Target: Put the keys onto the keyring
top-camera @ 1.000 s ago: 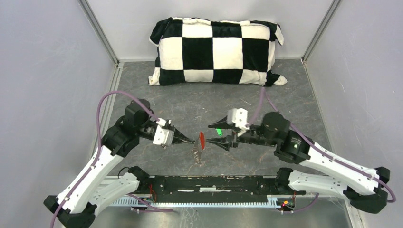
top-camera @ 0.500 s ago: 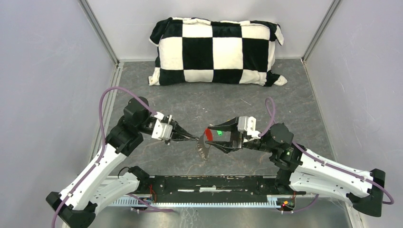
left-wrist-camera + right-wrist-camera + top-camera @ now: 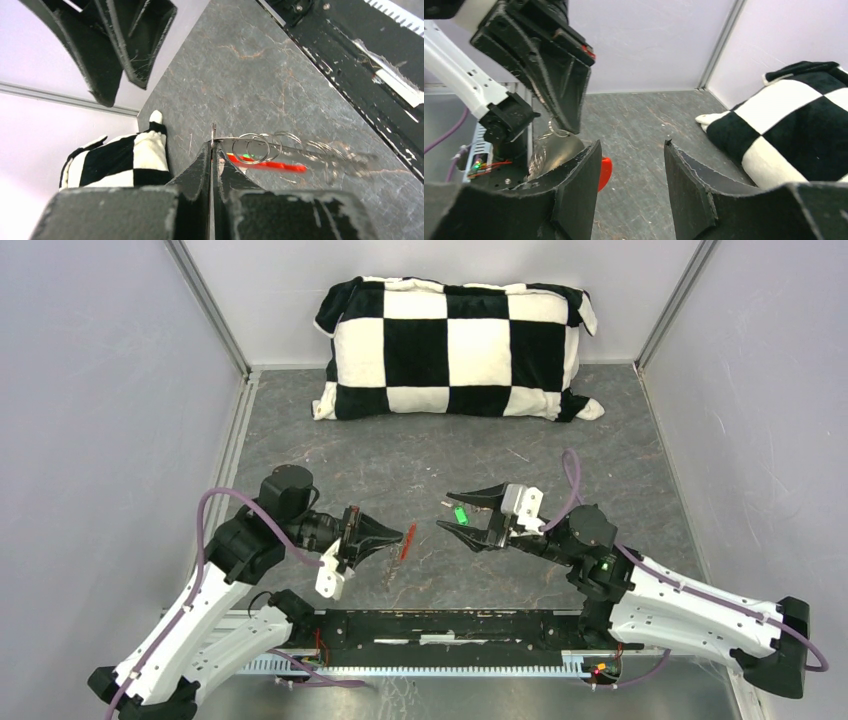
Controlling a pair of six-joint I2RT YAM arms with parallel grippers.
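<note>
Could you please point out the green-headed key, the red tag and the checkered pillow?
green-headed key [image 3: 460,514], top view, green head
red tag [image 3: 267,164], left wrist view, mid-length
checkered pillow [image 3: 478,352], top view, central white square

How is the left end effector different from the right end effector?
The left end effector is pinched shut on the keyring, its red tag hanging at the tips; the right end effector stands open, gripping nothing. The left one points rightward, the right one leftward. Both are black and pointed, facing each other.
</note>
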